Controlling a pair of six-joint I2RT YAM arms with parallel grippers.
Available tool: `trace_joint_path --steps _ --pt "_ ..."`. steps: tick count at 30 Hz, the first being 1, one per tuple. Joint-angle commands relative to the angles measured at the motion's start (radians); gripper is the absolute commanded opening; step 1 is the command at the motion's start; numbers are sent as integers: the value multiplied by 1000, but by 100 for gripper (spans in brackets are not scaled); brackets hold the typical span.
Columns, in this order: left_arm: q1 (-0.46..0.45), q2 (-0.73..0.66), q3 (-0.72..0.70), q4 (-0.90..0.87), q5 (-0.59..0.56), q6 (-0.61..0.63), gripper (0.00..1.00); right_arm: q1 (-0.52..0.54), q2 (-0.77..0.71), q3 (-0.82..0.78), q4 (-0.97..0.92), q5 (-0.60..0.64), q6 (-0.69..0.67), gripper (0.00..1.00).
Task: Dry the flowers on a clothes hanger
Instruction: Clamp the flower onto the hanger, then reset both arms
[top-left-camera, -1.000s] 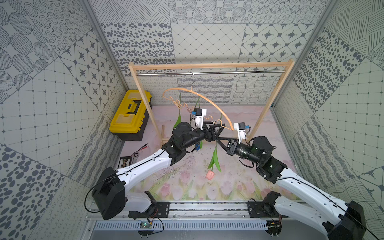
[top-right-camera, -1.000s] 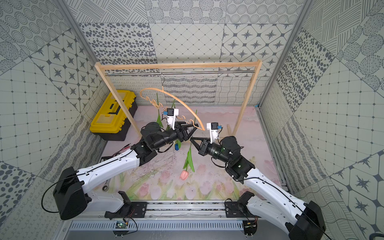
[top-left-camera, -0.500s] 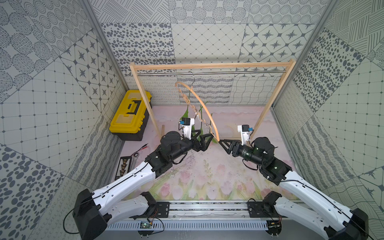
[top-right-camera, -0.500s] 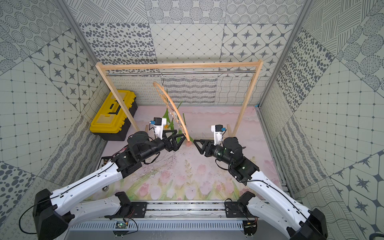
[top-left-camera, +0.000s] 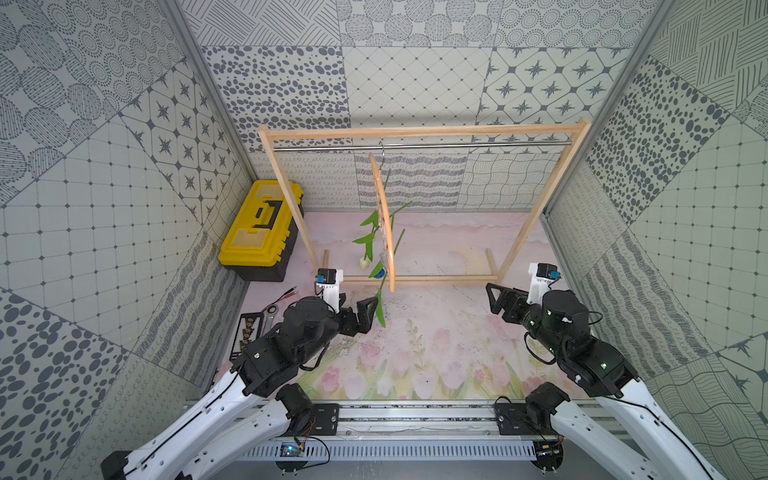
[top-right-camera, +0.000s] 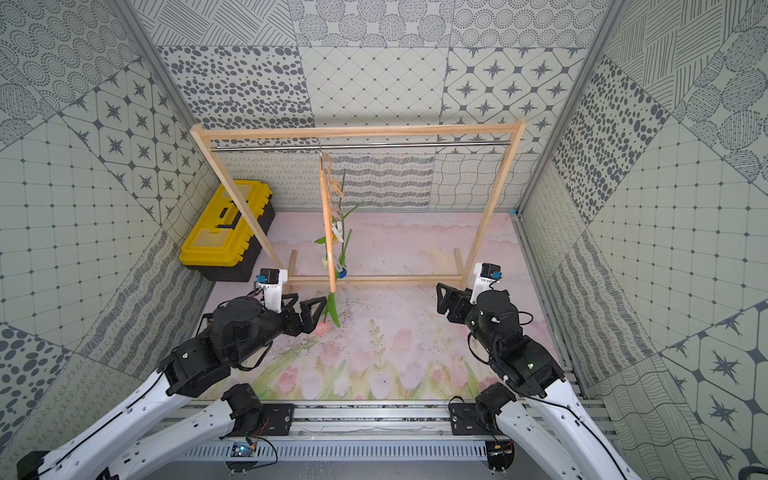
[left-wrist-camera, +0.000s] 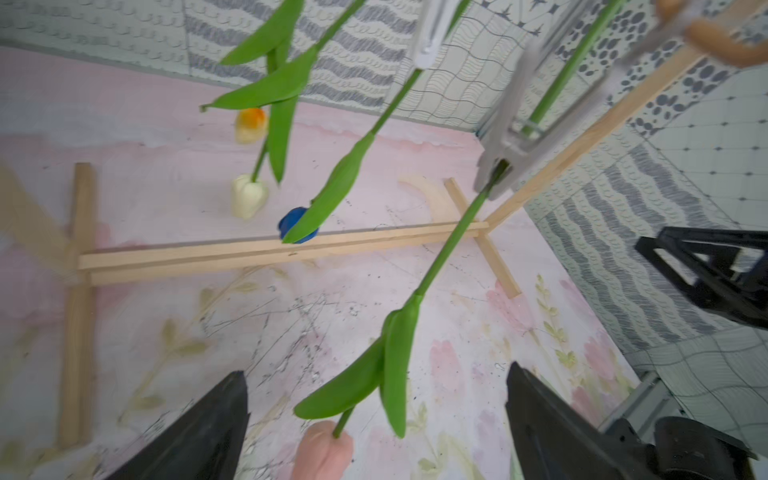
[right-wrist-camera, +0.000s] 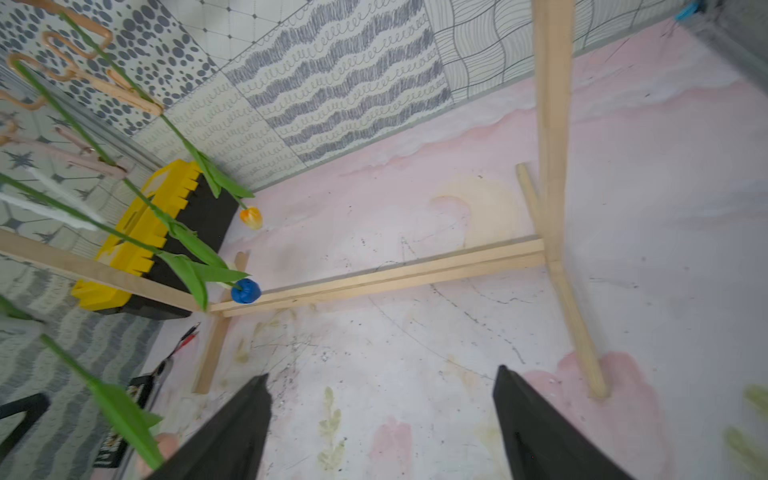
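1. The clothes hanger (top-left-camera: 387, 232), of light wood with a metal hook, is hung from the steel rod (top-left-camera: 457, 145), edge-on in both top views.
2. The flowers (left-wrist-camera: 397, 365) are hung head down from its clips: yellow head (left-wrist-camera: 250, 124), cream head (left-wrist-camera: 248, 199), blue head (left-wrist-camera: 291, 219), pink head (left-wrist-camera: 322, 451) lowest.

Locate the yellow plastic toolbox with black base (top-left-camera: 259, 226) beside the rectangular light wooden frame (top-left-camera: 419, 132) carrying a steel rod (top-left-camera: 478, 144).

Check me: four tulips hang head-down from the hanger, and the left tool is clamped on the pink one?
Not clamped. The left wrist view shows the left tool open, the pink tulip hanging free from its clip. The rest stands.
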Motion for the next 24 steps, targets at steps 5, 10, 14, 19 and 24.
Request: trace_joint_path --steps 5,10,14,19,24 --pt "16 12 -22 -221 -666 27 100 -6 -193 -283 279 267 -115 100" --pt "141 181 -63 160 -656 325 99 -102 57 -226 298 354 -228 100" --pt "396 236 -130 431 -494 372 100 -225 143 -260 473 405 -241 100" --pt "698 348 -151 471 -228 252 99 -392 215 -340 650 491 -272 100" --pt "792 436 -265 621 -89 324 100 -459 416 -450 950 492 -326 100"
